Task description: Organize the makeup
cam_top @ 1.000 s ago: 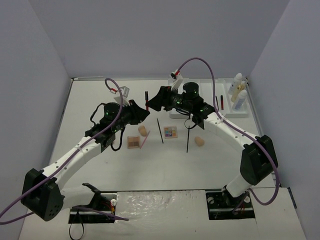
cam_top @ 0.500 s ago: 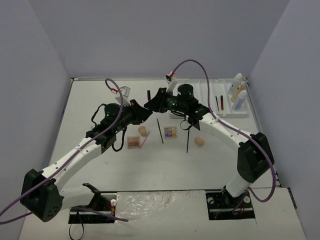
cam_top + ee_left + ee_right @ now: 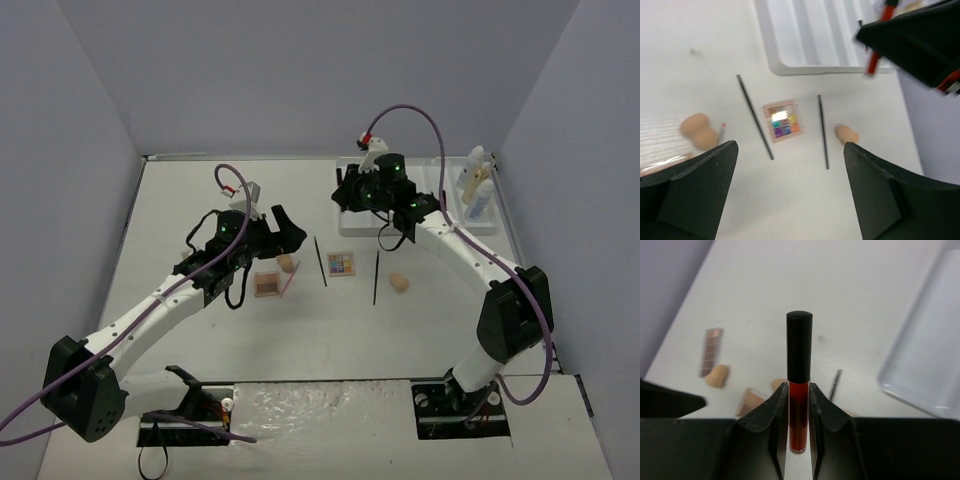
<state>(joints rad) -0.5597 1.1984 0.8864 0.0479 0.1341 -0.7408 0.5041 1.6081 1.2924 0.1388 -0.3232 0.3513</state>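
Right tool [image 3: 799,392] swung rightward, lipstick tube [image 3: 799,347] pointing cap-first outward

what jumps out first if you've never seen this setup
The red lipstick tube with a black cap, pinched in the right gripper near the white divided tray at the far right. Below the open left gripper, a square multicoloured eyeshadow palette lies between two thin black pencils.

Bright, even overhead light — only soft, short shadows on the white tabletop [image 3: 180,200]. The left wrist view is blurred in parts; the right wrist view shows the lipstick tube [image 3: 799,385] sharp, its background softer.
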